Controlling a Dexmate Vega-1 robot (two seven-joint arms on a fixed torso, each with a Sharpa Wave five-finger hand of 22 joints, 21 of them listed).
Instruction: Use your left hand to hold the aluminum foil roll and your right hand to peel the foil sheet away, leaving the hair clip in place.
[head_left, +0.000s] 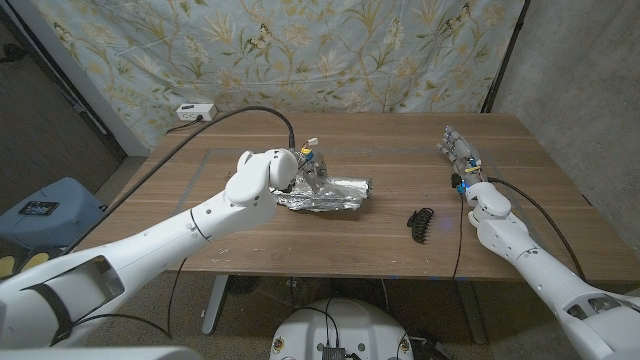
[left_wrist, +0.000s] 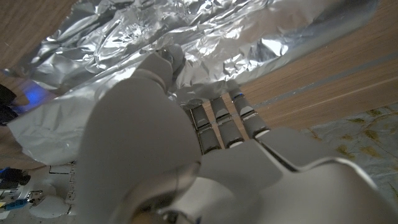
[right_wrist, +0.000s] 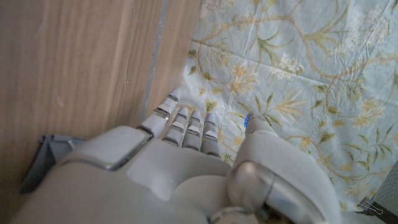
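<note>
The left hand (head_left: 262, 176) covers the crumpled foil (head_left: 330, 194) at mid-table — whether its fingers grip the roll is hidden. A hair clip (head_left: 420, 223) lies apart; the right hand (head_left: 461, 155) stands open, empty.

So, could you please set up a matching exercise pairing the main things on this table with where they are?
Things:
1. foil roll
2. hair clip
3. left hand
4. right hand

Places:
A. open, near the table's right edge
B. on the foil roll's left end
C. crumpled, mid-table
D. bare wood, right of the foil

Pairs: 1-C, 2-D, 3-B, 4-A
</note>
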